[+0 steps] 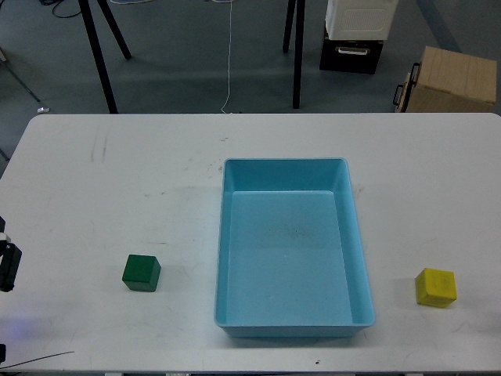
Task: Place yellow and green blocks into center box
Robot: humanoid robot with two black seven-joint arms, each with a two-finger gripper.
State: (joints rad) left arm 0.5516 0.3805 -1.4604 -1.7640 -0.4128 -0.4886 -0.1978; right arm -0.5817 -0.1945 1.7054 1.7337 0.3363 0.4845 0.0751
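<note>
Blue tray (356, 235) sits between green cube (141, 272) and yellow cube (435, 287).

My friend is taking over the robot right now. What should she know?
Grippers: only a dark bit of the left gripper shows at the left edge; the right gripper is not in view.
Green block: on the table, left of the blue tray, apart from it.
Yellow block: on the table, right of the tray.
Done: nothing, the tray is empty.
Left: put both blocks in the tray.
</note>
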